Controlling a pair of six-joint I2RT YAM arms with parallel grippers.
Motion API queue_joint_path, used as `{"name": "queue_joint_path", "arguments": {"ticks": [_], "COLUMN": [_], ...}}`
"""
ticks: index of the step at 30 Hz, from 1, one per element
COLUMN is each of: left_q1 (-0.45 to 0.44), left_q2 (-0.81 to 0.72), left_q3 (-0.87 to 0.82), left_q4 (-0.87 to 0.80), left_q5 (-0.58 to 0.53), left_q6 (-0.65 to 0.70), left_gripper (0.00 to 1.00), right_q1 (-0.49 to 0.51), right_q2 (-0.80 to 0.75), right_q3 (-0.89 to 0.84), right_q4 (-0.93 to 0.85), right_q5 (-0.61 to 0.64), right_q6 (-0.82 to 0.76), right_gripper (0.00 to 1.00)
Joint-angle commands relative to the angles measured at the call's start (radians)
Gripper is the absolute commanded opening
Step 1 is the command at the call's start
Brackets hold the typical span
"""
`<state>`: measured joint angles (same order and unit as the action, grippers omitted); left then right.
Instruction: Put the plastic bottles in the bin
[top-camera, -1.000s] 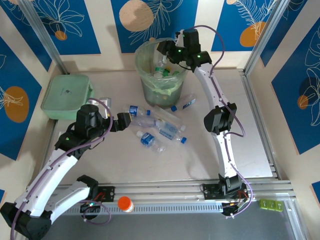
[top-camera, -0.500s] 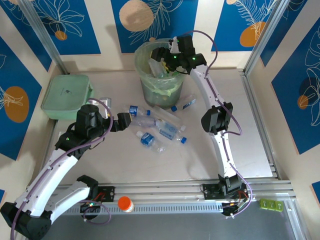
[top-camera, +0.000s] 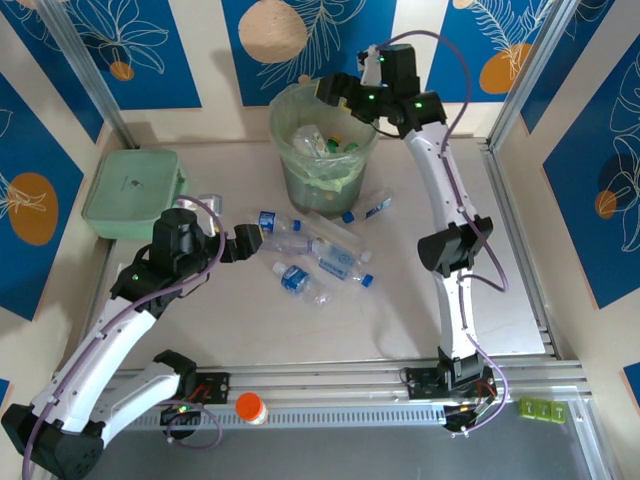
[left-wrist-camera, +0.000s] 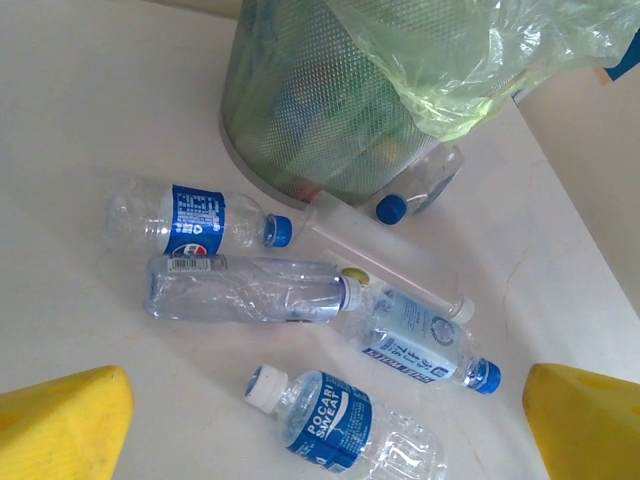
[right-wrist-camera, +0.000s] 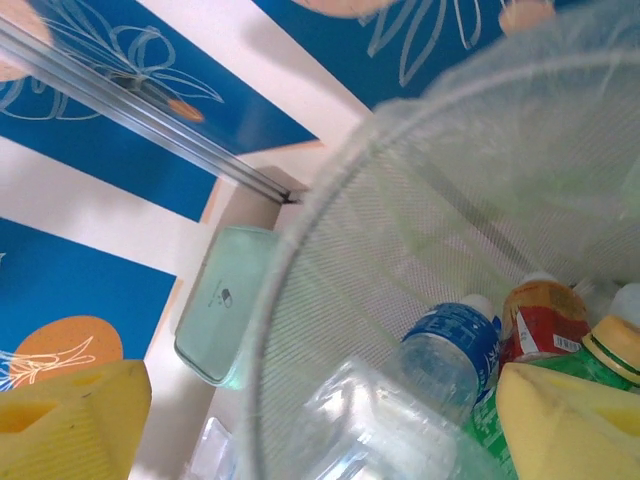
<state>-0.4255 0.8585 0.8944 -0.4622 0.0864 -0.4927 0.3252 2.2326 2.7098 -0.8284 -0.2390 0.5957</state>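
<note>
The left gripper (top-camera: 247, 242) hangs with fingers spread wide and empty, just beside loose plastic bottles (top-camera: 322, 255) lying on the table (top-camera: 510, 270) before the bin (top-camera: 298, 180). Over its rim the right gripper (top-camera: 335, 95) gapes empty; more bottles (right-wrist-camera: 455, 350) lie inside.

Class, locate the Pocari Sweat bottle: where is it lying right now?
In the left wrist view, the Pocari Sweat bottle lies at bottom centre, just below the crushed clear bottle.
</note>
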Motion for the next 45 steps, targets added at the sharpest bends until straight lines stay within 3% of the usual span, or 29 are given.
{"name": "queue_joint_path", "arguments": {"ticks": [1, 4, 9, 13, 16, 20, 28, 32, 39, 45], "left_q1": [0.011, 0.011, 0.013, 0.013, 0.007, -0.059, -0.183, -0.215, -0.279, -0.31], "left_q2": [-0.004, -0.006, 0.068, 0.177, 0.206, 0.226, 0.354, 0.454, 0.632, 0.719], "left_q3": [0.028, 0.04, 0.057, 0.065, 0.002, -0.083, -0.101, -0.118, -0.051, -0.035], "left_q4": [-0.046, -0.092, -0.186, -0.26, -0.188, -0.073, 0.011, 0.123, 0.156, 0.197], "left_q5": [0.014, -0.029, -0.045, 0.015, 0.089, 0.038, -0.071, -0.056, -0.094, -0.104], "left_q6": [-0.046, -0.097, -0.26, -0.41, -0.514, -0.67, -0.9, -0.995, -1.044, -1.062], "left_gripper": [0.99, 0.99, 0.99, 1.0, 0.98, 0.95, 0.93, 0.94, 0.95, 0.95], "right_q1": [0.006, 0.056, 0.19, 0.177, 0.163, 0.161, 0.16, 0.157, 0.146, 0.083], "right_q2": [-0.129, -0.259, -0.629, -0.919, -1.08, -1.241, -1.481, -1.549, -1.576, -1.625], "right_q3": [0.006, -0.161, -0.721, -1.119, -1.309, -1.504, -1.754, -1.801, -1.819, -1.861], "right_q4": [-0.085, -0.108, 0.055, 0.204, 0.231, 0.204, 0.166, 0.161, 0.14, 0.164], "right_q5": [0.047, 0.124, 0.316, 0.343, 0.33, 0.347, 0.368, 0.382, 0.364, 0.256], "right_q6": [-0.087, -0.133, -0.193, -0.099, -0.061, -0.026, 0.03, 0.036, 0.049, 0.091], "right_gripper": [0.9, 0.86, 0.84, 0.82, 0.81, 0.81, 0.81, 0.81, 0.81, 0.81]}}
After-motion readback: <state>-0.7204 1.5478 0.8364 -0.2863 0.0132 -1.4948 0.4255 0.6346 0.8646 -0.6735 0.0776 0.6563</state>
